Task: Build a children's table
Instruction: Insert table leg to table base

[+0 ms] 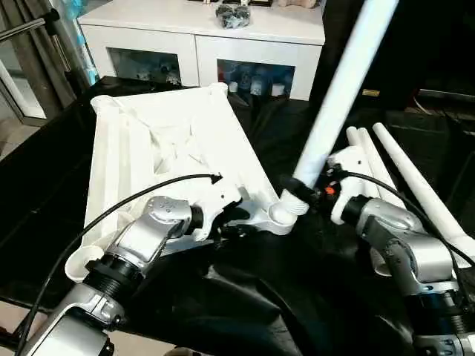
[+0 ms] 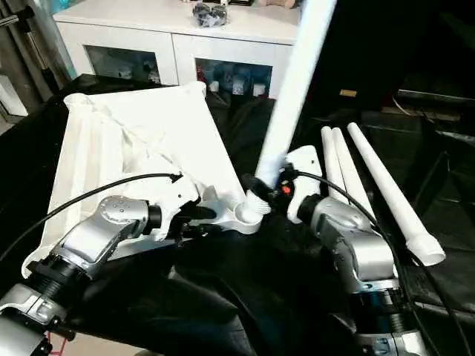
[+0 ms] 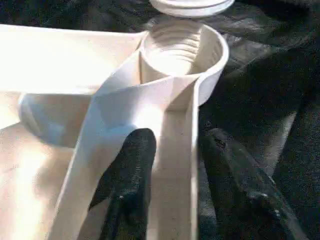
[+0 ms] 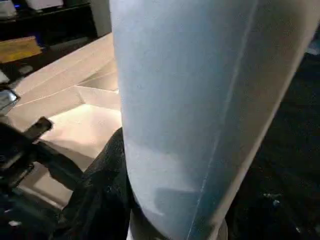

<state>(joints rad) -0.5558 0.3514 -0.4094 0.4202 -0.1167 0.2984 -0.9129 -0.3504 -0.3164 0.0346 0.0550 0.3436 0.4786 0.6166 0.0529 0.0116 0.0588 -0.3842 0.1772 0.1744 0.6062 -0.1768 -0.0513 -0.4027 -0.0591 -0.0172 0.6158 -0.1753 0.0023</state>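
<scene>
The right tool (image 1: 300, 189) is closed around the lower end of a white leg (image 1: 338, 96), just above its threaded tip. That tip sits at the mouth of the corner socket (image 1: 280, 213) of the tabletop (image 1: 174, 141), touching or nearly touching it; how far it has entered cannot be told. The leg's long axis rises steeply from the socket and leans away from the robot and to its right, so it is tilted off the socket's own upright axis. In my judgement the coming move turns on that mismatch: the leg needs to be stood straighter over the socket before it will seat or turn in.

The left tool (image 3: 172, 170) straddles the tabletop's edge wall just beside the same socket, one finger (image 3: 127, 175) inside the ribbed underside and one outside, clamping the rim to steady it.

The tabletop lies upside down on the black-draped counter (image 1: 245, 297), its long side running away from the robot toward the white cabinet (image 1: 252, 37) at the far edge. Three spare legs (image 2: 364, 178) lie side by side near the counter's right edge, pointing away from the robot, nearest the right arm.
</scene>
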